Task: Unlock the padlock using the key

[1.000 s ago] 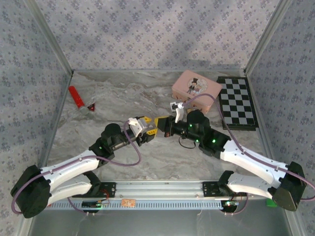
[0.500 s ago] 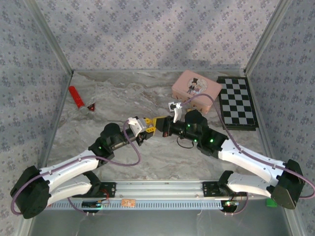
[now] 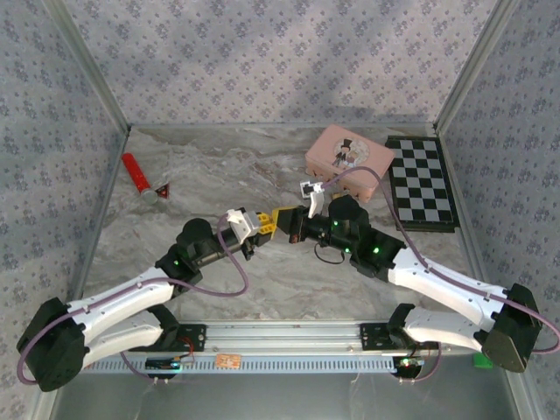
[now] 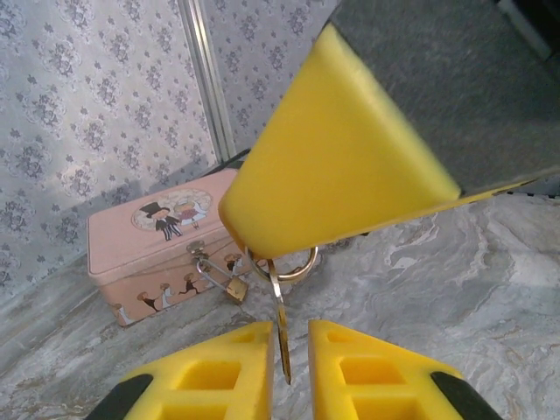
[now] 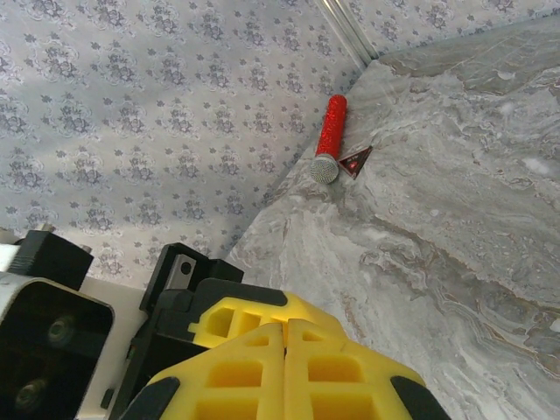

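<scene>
Friend: What could go wrong now?

Me: My right claw (image 5: 284, 332) is squeezed shut on the ring of the thin dull-metal key (image 4: 279, 311). The key hangs down between the yellow fingers of my left claw (image 4: 289, 331). Those fingers are a crack apart and, I think, not pinching it. If right lets go too soon, the key will drop onto the grey marble table (image 4: 455, 289). If left pinches it crooked, the key will twist and miss the keyhole.

Friend: Where is the lock?

Me: The tiny brass-gold metal padlock (image 4: 234, 290) hangs on the clasp at the front of the pink picture tin (image 4: 131, 258), apart from both claws. Its thin hoop looks closed. It is small and shiny. I guess it will swing when poked, so one claw may have to hold it.
</scene>
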Tool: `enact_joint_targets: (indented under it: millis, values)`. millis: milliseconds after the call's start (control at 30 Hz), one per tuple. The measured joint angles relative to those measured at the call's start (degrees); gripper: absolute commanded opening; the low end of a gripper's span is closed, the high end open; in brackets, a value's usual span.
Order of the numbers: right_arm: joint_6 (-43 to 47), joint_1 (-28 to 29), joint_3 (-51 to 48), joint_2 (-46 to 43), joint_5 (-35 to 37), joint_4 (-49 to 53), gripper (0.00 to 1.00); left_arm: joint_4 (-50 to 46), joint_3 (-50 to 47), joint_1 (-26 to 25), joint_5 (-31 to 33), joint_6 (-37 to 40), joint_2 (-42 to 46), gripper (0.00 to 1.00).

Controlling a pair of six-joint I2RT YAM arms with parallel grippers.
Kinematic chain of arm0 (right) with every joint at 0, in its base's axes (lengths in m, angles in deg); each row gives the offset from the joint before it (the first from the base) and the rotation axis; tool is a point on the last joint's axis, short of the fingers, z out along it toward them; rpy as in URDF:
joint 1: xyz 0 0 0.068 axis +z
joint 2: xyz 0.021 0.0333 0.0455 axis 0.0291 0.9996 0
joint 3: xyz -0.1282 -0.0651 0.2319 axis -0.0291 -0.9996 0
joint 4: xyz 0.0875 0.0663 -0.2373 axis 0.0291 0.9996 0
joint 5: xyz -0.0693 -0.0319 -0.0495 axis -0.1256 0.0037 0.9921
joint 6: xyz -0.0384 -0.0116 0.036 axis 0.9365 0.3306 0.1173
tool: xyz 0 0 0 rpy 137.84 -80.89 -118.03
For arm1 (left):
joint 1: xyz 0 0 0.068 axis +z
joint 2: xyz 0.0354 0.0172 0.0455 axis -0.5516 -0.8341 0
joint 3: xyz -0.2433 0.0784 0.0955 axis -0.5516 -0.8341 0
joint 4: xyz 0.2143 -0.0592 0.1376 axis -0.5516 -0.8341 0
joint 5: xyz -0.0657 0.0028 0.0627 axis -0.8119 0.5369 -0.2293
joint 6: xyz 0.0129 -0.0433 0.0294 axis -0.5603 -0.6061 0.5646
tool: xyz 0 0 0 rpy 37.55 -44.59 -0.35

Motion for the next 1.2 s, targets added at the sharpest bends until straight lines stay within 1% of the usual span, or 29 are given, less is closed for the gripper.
enact_joint_targets:
  millis: [367, 533, 567, 633, 700, 733, 800, 900, 1033, 1100, 1200]
  values:
    - [0.00, -0.07, 0.00, 0.00, 0.04, 0.22, 0.00, -0.42, 0.02, 0.00, 0.50, 0.04, 0.17, 0.08]
    - [0.00, -0.24, 0.00, 0.00, 0.28, 0.39, 0.00, -2.93, 1.25, 0.00, 1.33, 0.90, 0.17, 0.02]
    - [0.02, -0.24, 0.00, 0.00, 0.50, 0.55, 0.05, -3.91, 1.70, 0.00, 1.60, 1.40, 0.15, 0.01]
    - [0.15, -0.48, 0.09, 0.00, 0.96, 1.14, 0.21, -6.01, 2.69, 0.00, 2.51, 2.60, 0.11, 0.00]
    - [0.11, -0.94, 0.20, -0.44, 2.10, 2.86, 0.39, -8.59, 4.24, -0.20, 4.50, 4.68, -0.33, 0.00]
    - [0.48, -1.18, 0.20, -0.87, 2.56, 3.72, 0.45, -9.99, 5.25, -0.22, 5.73, 5.81, -0.81, 0.00]
    - [-0.24, -2.25, -0.04, -2.62, 3.85, 5.16, 0.53, -13.53, 8.26, -0.22, 8.74, 9.09, -2.89, 0.00]
    - [-2.51, -4.50, -1.51, -5.95, 4.66, 5.29, 0.54, -18.99, 13.79, -0.22, 12.24, 14.60, -8.44, 0.00]
    - [-8.59, -7.32, -4.61, -7.69, 4.83, 4.87, 0.51, -25.51, 19.56, -0.22, 15.89, 21.35, -16.26, 0.00]
    - [-12.87, -8.46, -7.21, -7.69, 4.59, 3.98, 0.52, -27.89, 20.90, -0.22, 16.41, 24.39, -18.60, 0.00]
    - [-18.38, -9.22, -11.21, -7.76, 4.39, 2.23, 0.51, -29.42, 20.94, -0.22, 15.61, 28.63, -18.78, 0.00]
